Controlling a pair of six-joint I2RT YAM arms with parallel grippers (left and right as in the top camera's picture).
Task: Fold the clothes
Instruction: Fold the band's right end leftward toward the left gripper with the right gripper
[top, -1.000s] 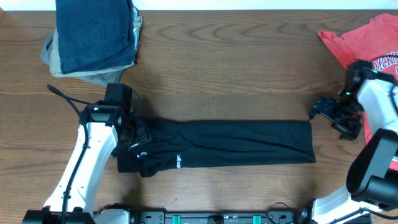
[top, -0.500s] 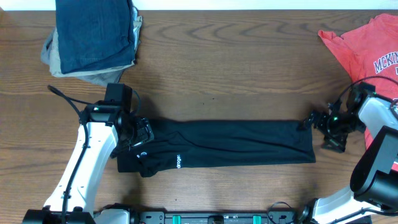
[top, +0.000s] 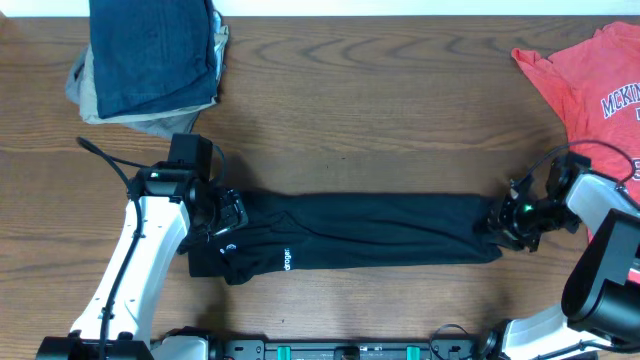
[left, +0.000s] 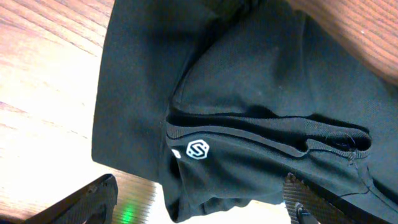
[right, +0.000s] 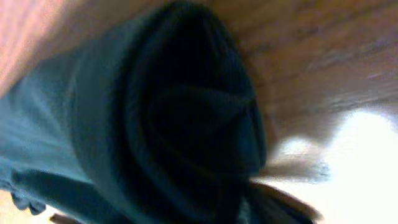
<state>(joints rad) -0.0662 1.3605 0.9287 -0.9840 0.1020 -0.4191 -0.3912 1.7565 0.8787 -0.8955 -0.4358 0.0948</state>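
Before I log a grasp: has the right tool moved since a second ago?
Yes. The right tool moved left, from beside the red T-shirt onto the black T-shirt's end.

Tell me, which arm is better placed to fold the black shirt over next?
Right, probably. The right hand sits at the right end of the shirt, and its wrist view shows cloth bunched up close, seemingly pinched. The left hand hangs over the logo end with fingers wide apart, holding nothing.

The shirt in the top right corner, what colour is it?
Coral-red shirt with white lettering; clearest overhead.
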